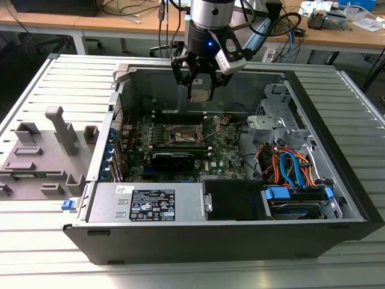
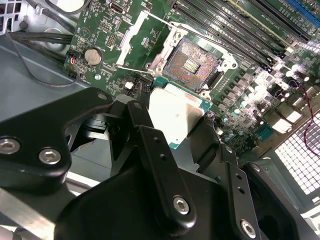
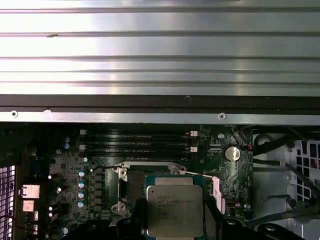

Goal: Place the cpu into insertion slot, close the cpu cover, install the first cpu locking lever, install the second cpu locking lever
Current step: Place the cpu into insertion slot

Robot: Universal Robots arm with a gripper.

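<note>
Ribbed aluminium tabletop (image 1: 36,84) carries an open black computer case (image 1: 240,241) lying on its side, with wooden desks behind it. Above the case's far wall hangs the black two-fingered gripper (image 1: 200,89). Its fingers (image 2: 142,125) are clamped on opposite edges of the cpu (image 2: 175,112), a small flat square chip with a silvery-grey metal top and a green rim.

The chip is held clear of the green circuit board (image 2: 100,30), above and apart from the insertion slot (image 2: 192,59). This is a small dark square socket with a silvery rim near the board's middle, beside the long black memory slots (image 2: 235,35). The socket lies bare, and the cpu cover (image 2: 131,36), a thin silvery frame plate, appears swung back off it.

By the look of it, the chip is light, stiff and slick on top, and the socket's fine contacts would bend easily. A grip on the side edges, with the chip kept level, suits it best.
</note>
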